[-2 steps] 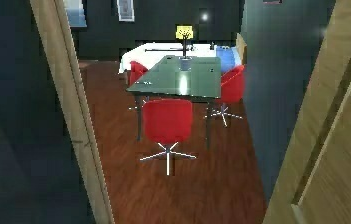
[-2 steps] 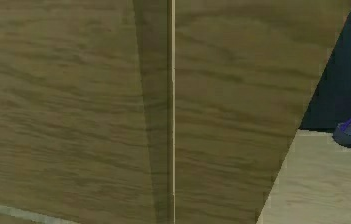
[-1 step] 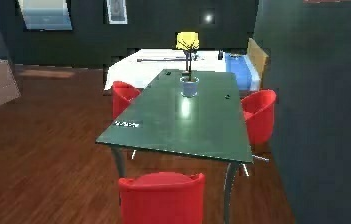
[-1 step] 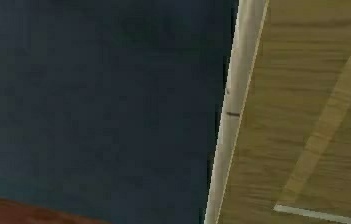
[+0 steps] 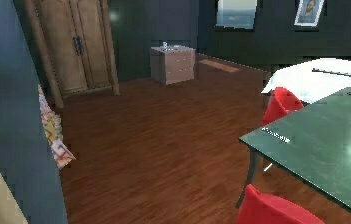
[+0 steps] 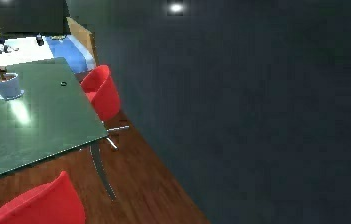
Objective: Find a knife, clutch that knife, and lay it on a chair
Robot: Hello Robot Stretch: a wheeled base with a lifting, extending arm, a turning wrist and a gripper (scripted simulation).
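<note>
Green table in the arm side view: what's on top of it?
On the green table stands a white pot with a dark stem rising from it, and a small dark blob lies nearer the red chair. The tabletop past the picture's left edge cannot be seen.

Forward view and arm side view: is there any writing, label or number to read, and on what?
No text can be read.
On the framed picture on the far wall: no legible words.
On the colourful object by the near wall: too blurred to tell.
</note>
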